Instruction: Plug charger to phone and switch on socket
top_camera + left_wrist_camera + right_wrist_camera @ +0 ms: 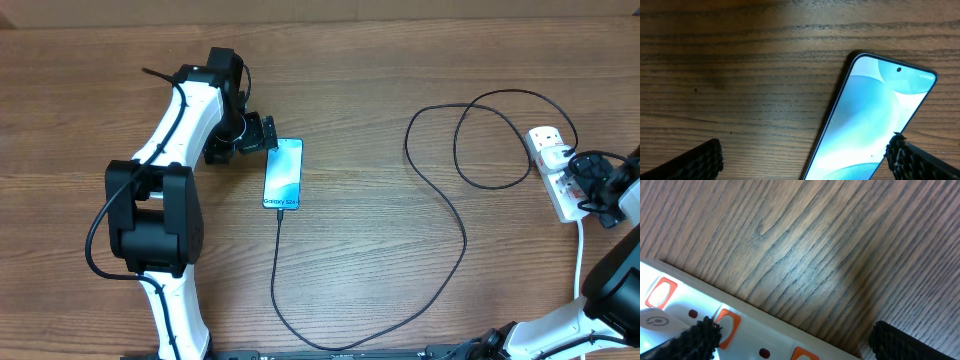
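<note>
The phone (283, 174) lies flat on the tabletop (400, 60), screen up and lit. The left gripper (266, 135) hovers at its top end, spread wide and holding nothing. In the left wrist view the phone's upper corner lies ahead of the two fingers (695, 162) without touching either.

The black cable (463, 240) meets the phone's lower edge. From there it runs toward the near side of the tabletop, swings right and loops up to the white plug (545, 140) at the far end of the power strip (560, 200). The plug tip (281, 212) looks joined to the phone, though the overhead view is too small to tell whether it is fully seated.

The right gripper (588, 180) hangs over the power strip, also wide and empty. One of its pads sits just above the row of orange-red switches (727, 322).

The phone is probably light, stiff and slick, with a glass face that would scratch or crack. It is best held across its long edges, never pressed on the screen. The cable is thin and limp, so it can only be steered by pinching close behind the tip. The power strip is light and may slide or tip under a push. A switch therefore wants a short, straight press from one fingertip, landing on the rocker and not its neighbour.
</note>
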Motion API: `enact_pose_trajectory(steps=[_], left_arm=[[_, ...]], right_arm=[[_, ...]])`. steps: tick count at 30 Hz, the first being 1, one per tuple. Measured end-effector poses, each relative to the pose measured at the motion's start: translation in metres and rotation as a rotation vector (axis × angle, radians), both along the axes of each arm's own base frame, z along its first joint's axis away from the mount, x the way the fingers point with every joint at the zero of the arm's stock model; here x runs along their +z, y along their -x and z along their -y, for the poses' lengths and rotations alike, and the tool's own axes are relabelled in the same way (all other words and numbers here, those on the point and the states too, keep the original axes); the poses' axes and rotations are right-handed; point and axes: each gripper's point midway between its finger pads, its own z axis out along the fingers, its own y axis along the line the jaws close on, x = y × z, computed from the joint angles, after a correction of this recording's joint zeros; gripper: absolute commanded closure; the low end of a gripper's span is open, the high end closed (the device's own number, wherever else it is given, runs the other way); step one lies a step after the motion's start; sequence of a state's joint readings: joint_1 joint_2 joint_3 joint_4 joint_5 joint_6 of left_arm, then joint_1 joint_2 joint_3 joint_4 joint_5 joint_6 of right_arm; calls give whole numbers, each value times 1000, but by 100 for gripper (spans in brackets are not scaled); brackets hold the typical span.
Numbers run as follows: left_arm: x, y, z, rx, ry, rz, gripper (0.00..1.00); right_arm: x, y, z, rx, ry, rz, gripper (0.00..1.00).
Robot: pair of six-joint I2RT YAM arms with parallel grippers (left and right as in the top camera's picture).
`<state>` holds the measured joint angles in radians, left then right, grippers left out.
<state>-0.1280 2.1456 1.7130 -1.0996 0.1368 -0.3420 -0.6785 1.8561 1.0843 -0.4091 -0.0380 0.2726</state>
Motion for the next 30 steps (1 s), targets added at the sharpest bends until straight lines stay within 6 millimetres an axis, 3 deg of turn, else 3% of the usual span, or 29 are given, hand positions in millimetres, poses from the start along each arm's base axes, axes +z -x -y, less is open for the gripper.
enact_pose_trajectory(steps=[11, 30], left_arm=[[0, 0, 0, 0, 0, 0, 0], [0, 0, 0, 0, 0, 0, 0]], right_arm=[[0, -1, 1, 9, 11, 4, 1], [0, 4, -11, 87, -16, -19, 5]])
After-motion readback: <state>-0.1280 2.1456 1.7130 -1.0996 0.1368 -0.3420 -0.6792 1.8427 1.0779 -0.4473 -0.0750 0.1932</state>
